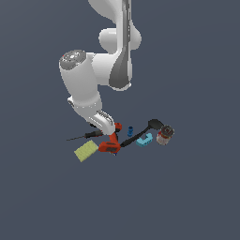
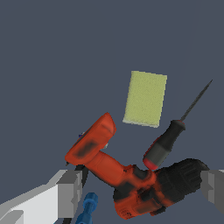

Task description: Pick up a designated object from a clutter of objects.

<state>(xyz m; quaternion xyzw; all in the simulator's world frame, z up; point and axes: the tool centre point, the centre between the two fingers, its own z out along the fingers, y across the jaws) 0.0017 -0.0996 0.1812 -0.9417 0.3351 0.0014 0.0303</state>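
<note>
From the exterior view we see the whole cluster on the dark grey floor [image 1: 197, 197]: the white arm [image 1: 86, 89] reaches down over the drill [image 1: 110, 143], with the yellow sponge [image 1: 86, 151] at about eight o'clock from it, and the small blue piece [image 1: 130, 130], black spatula [image 1: 140, 133], light-blue block [image 1: 144, 139] and can [image 1: 165, 135] spread out toward three o'clock. Of those last three the wrist view shows only part of the spatula, but it gives us the close detail that the far camera loses.

There the gripper [image 2: 142, 192] stands spread wide, one grey finger [image 2: 70, 192] on each side of the drill [image 2: 131, 179], holding nothing that we can see. The drill is chunky, orange-red with a black, knobbly-looking chuck end. The screwdriver [image 2: 173, 135] lies just beside that drill body, its red-capped black handle close to it and its thin dark shaft tapering to a point away from it, past the sponge [image 2: 145, 98]. The sponge is a flat, matte rectangle. In the exterior view the screwdriver [image 1: 84, 136] is only a thin dark line running toward nine o'clock from under the wrist.
</note>
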